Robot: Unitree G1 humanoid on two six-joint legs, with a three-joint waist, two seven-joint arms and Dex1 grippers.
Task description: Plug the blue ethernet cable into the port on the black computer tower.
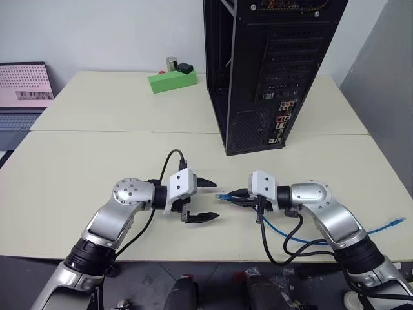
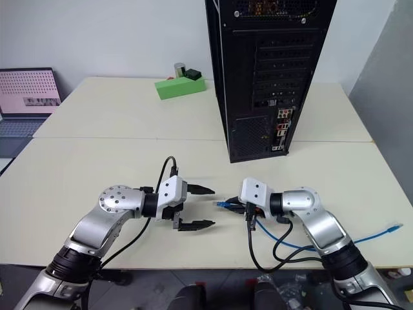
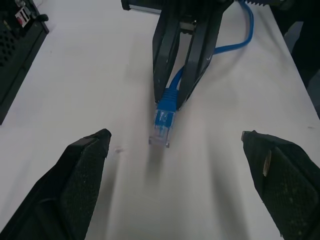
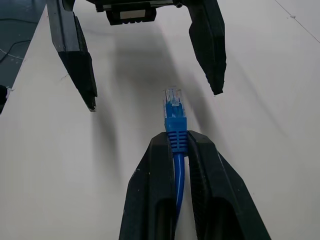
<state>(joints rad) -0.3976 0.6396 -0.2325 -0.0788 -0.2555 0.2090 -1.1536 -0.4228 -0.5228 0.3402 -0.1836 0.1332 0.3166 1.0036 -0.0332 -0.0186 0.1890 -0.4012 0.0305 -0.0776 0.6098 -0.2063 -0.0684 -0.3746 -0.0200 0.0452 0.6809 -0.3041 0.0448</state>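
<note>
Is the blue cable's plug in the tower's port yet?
Out. The right gripper pinches the blue ethernet cable above the table, apart from the black computer tower.

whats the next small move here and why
Probably bring the open left gripper in around the clear plug. The right gripper is shut on the blue ethernet cable just behind the plug, which points at the left jaws, not at the black computer tower, so this looks like a handover.
</note>
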